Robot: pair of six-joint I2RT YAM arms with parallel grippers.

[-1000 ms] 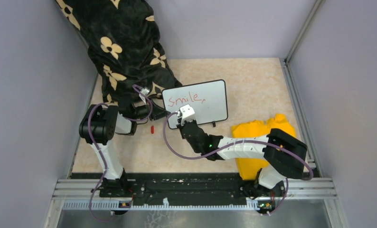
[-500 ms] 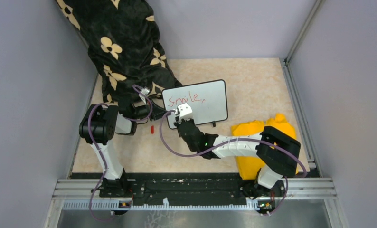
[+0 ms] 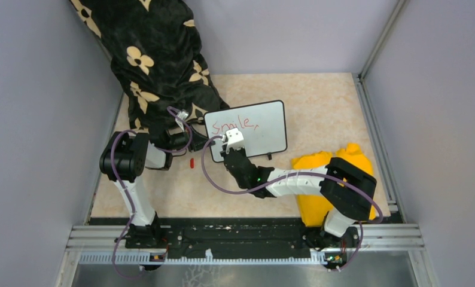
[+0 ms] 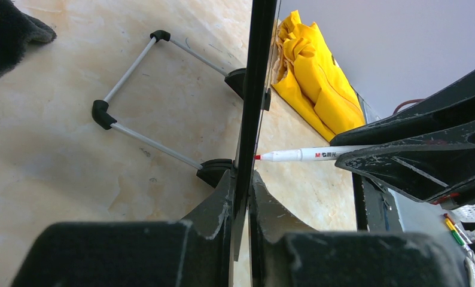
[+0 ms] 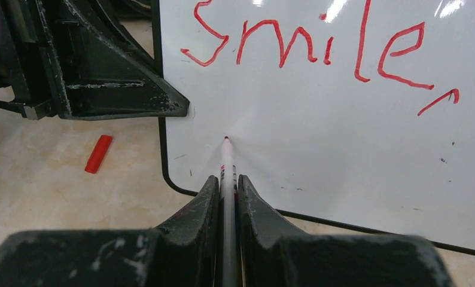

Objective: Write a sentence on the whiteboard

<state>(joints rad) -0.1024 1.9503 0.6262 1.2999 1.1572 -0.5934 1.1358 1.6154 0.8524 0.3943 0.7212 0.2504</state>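
Observation:
The whiteboard stands tilted at mid table, black-framed, seen edge-on in the left wrist view. Red words of the sentence read "Smile," along its top. My left gripper is shut on the board's left edge. My right gripper is shut on a white marker. The marker's red tip touches the board's face below the "S", near the lower left corner. The left wrist view shows the marker meeting the board side-on.
A red marker cap lies on the table left of the board. A yellow cloth sits at the right. A black flowered cloth drapes at the back left. The board's wire stand rests behind it.
The right arm's elbow has drawn leftward and the marker has shifted slightly on the board's lower left. The left gripper and board have stayed put.

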